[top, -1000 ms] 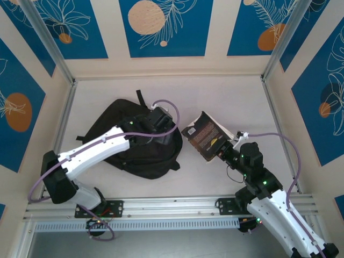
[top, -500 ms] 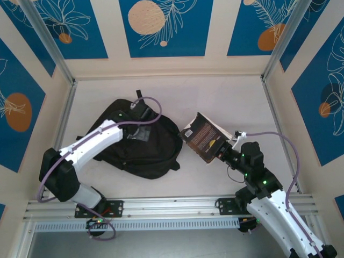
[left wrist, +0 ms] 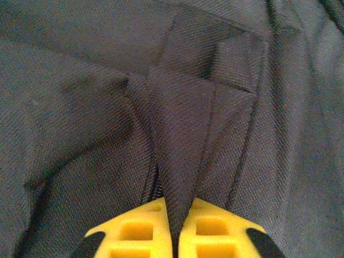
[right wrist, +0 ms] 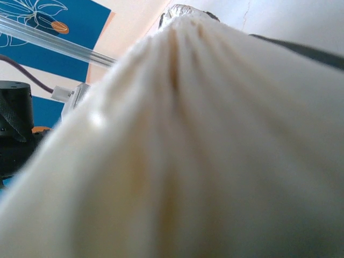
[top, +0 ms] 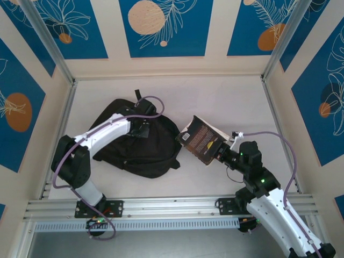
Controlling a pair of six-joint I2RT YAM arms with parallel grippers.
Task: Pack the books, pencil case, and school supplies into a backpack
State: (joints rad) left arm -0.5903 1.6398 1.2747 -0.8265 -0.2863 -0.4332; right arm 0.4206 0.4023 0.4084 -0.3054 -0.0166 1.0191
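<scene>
The black backpack point(top: 153, 156) lies flat left of centre on the table. My left gripper point(top: 141, 129) rests on its upper part. In the left wrist view its yellow fingers point(left wrist: 134, 231) are shut on a raised fold of the backpack fabric point(left wrist: 183, 123), beside a zip line. My right gripper point(top: 221, 153) is shut on the books point(top: 200, 141), a tilted stack with the black gold-patterned cover on top, held just right of the backpack. Pale page edges point(right wrist: 188, 134) press close to the right wrist camera. The pencil case and school supplies are hidden.
Metal frame posts point(top: 64, 110) and patterned blue walls point(top: 322, 97) enclose the table on three sides. A rail point(top: 172, 207) runs along the near edge by the arm bases. Bare tabletop point(top: 231, 102) lies behind and right of the books.
My left gripper moved from the backpack's right side to its upper middle and closed on a fold of fabric. The right gripper shifted the books slightly left.
</scene>
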